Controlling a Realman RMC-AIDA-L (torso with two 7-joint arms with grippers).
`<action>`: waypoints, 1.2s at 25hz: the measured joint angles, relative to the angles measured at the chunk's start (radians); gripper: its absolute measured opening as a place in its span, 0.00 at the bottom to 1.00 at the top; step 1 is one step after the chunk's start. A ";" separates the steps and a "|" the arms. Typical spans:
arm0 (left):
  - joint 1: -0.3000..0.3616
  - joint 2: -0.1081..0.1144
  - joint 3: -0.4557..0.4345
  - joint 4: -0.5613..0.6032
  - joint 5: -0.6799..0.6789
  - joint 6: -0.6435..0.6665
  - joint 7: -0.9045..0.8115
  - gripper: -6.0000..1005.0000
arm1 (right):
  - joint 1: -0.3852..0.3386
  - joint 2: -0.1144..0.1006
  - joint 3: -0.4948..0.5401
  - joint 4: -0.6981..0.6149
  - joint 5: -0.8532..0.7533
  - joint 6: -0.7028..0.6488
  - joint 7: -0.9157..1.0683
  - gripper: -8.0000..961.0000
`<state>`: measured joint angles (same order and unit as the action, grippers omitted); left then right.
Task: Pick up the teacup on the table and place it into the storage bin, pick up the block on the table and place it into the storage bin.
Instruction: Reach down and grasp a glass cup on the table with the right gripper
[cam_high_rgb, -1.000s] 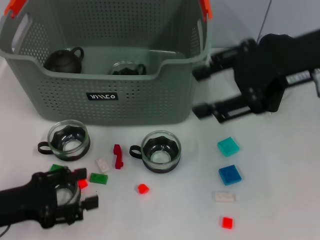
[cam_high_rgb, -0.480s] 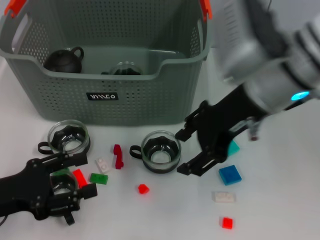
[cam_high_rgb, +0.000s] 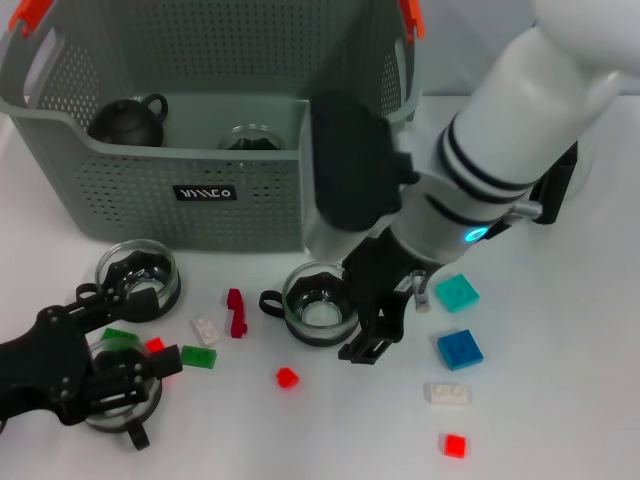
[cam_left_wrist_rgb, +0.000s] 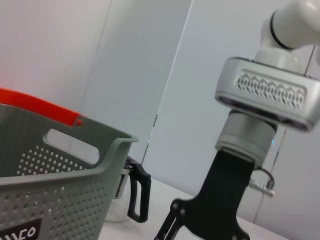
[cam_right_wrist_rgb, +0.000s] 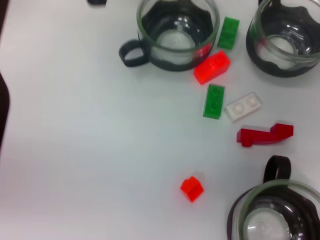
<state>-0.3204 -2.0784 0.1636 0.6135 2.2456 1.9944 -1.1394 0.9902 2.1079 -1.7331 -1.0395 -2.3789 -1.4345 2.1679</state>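
Observation:
Three glass teacups stand on the white table in front of the storage bin. One teacup is at the left and another teacup is in the middle. The third teacup sits below my open left gripper at the near left. My right gripper hangs open just right of the middle teacup, not touching it. Small blocks lie around: a red block, a green block, a white block and a blue block.
The bin holds a black teapot and a glass cup. A teal block, a white block and a red block lie at the right. A red angled piece lies between the cups. My right arm hangs over the bin's right corner.
My right arm has swung from beside the bin's right wall down to the middle teacup. My left gripper has risen a little, still open.

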 joint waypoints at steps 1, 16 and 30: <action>0.001 0.000 -0.004 0.000 0.000 -0.001 0.000 0.81 | -0.001 0.001 -0.025 0.003 0.000 0.020 0.000 0.78; 0.002 -0.002 -0.015 -0.006 0.000 -0.020 -0.003 0.81 | 0.004 0.009 -0.194 0.146 0.016 0.235 0.029 0.78; 0.003 -0.005 -0.015 -0.009 0.001 -0.034 -0.005 0.81 | 0.003 0.003 -0.217 0.115 0.047 0.240 0.049 0.42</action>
<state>-0.3170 -2.0835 0.1488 0.6049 2.2466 1.9599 -1.1443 0.9932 2.1107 -1.9505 -0.9249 -2.3316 -1.1946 2.2167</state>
